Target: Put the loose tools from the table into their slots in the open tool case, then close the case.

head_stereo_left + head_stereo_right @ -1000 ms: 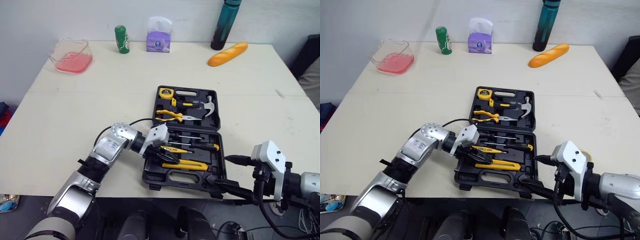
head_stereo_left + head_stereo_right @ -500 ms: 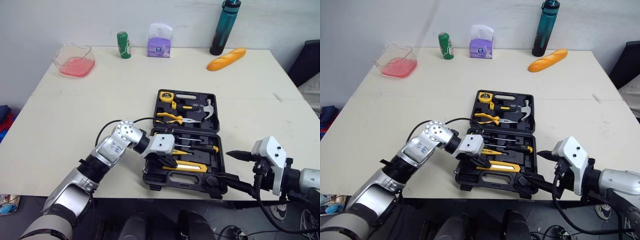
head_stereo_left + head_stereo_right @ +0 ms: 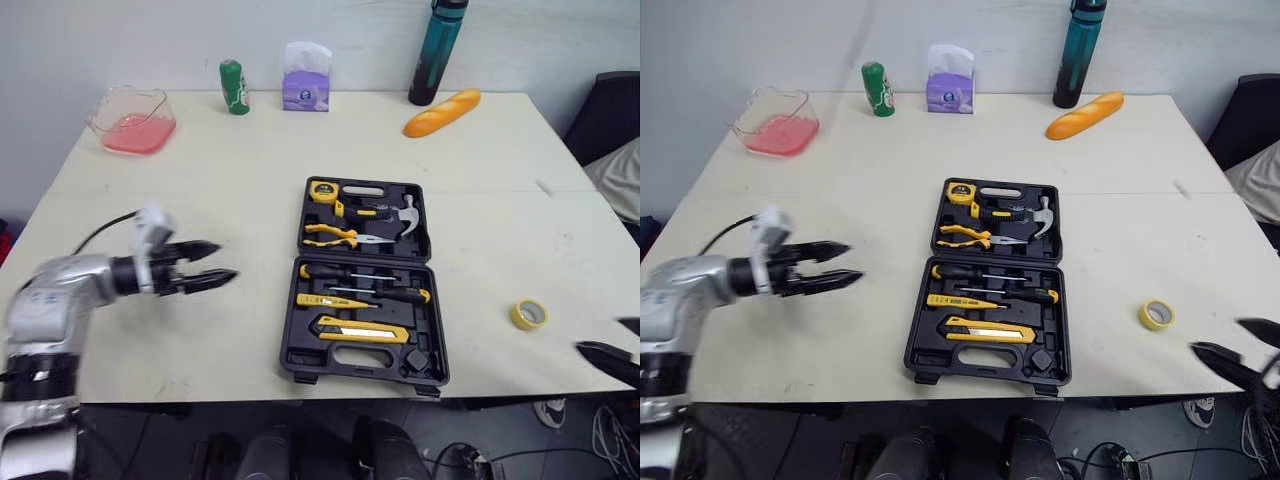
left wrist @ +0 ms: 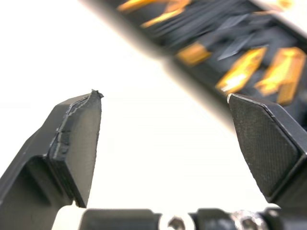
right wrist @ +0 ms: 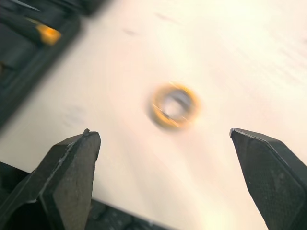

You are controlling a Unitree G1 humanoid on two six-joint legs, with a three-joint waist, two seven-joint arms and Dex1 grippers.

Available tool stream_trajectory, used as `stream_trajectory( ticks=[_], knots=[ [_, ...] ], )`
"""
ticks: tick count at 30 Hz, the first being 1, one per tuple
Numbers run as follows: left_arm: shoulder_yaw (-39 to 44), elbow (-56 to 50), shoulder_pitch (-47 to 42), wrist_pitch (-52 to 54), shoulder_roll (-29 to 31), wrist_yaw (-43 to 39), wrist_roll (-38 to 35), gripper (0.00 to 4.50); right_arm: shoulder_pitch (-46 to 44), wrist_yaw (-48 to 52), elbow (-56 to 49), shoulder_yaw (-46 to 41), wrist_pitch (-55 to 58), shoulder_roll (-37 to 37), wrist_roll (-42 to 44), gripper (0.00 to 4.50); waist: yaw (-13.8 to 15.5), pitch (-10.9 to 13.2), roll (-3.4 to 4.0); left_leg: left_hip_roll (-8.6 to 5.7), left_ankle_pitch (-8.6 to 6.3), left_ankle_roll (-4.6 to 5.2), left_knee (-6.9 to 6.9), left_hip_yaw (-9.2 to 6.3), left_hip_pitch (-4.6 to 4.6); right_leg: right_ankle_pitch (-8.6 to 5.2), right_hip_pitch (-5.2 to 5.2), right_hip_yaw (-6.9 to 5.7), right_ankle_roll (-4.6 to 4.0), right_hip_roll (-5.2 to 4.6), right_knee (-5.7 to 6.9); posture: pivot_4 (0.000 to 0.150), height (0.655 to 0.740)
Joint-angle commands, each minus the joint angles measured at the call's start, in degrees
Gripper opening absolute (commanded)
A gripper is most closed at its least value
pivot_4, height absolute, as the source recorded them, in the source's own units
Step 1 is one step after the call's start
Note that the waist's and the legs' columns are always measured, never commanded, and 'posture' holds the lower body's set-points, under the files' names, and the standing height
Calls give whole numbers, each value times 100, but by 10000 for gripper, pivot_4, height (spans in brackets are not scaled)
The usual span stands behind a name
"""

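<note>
The black tool case (image 3: 365, 280) lies open in the middle of the table. Its far half holds a tape measure (image 3: 326, 188), a hammer and pliers. The near half holds screwdrivers and a yellow utility knife (image 3: 360, 328). A yellow tape roll (image 3: 529, 314) lies loose on the table to the right of the case, and it also sits ahead of my right gripper's fingers (image 5: 72, 158) as the tape roll (image 5: 174, 105). My left gripper (image 3: 225, 260) hovers open and empty over the table, left of the case. My right gripper (image 3: 1215, 335) is open and empty at the table's near right edge.
Along the far edge stand a pink-filled clear container (image 3: 130, 120), a green can (image 3: 234, 87), a purple tissue pack (image 3: 306, 78), a teal bottle (image 3: 430, 50) and a bread loaf (image 3: 441, 111). Bare tabletop surrounds the case.
My left gripper has come out of the case's near half, swung left over the table and opened. My right arm has drawn back to the right, uncovering the tape roll. The camera has shifted.
</note>
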Motion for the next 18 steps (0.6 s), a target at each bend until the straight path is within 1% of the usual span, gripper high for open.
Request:
stream_trajectory(
  ticks=[1,5,9,13,16,18],
  knots=[
    [603,339,330,-387,375,244,156,44570,69,127,474,-357,-298,-27,-290,45000,1,0,1,0,-5,-2,0,1,5,0,0,6,0,-15,0,1500,7348],
    [953,366,658,-398,569,400,56,44570,-108,115,801,-231,-387,-149,-461,45000,1,2,9,2,-24,-34,-11,4,4,-6,-15,9,-9,-25,3,1500,7348],
    [867,130,674,-411,515,265,-121,44570,-457,205,784,52,-309,-430,-441,45000,-14,6,15,2,-29,-45,-10,19,10,-6,-16,18,-9,-29,8,1500,7348],
    [498,-676,395,59,433,132,-569,44570,-610,561,552,293,-122,-816,-365,45000,8,17,33,3,-30,-50,-11,22,10,-6,-19,23,-9,-29,10,1500,7348],
    [-142,-1614,39,531,354,-216,-1119,44570,-561,1272,246,639,253,-1456,-193,45000,6,22,40,2,-31,-50,-11,24,7,-5,-20,23,-9,-27,9,1500,7348],
    [-639,-2125,-243,632,276,-428,-1305,44570,-850,1390,245,1099,167,-1848,-253,45000,-7,22,39,2,-27,-43,-9,29,7,-4,-17,24,-7,-24,10,1500,7348]
  ],
)
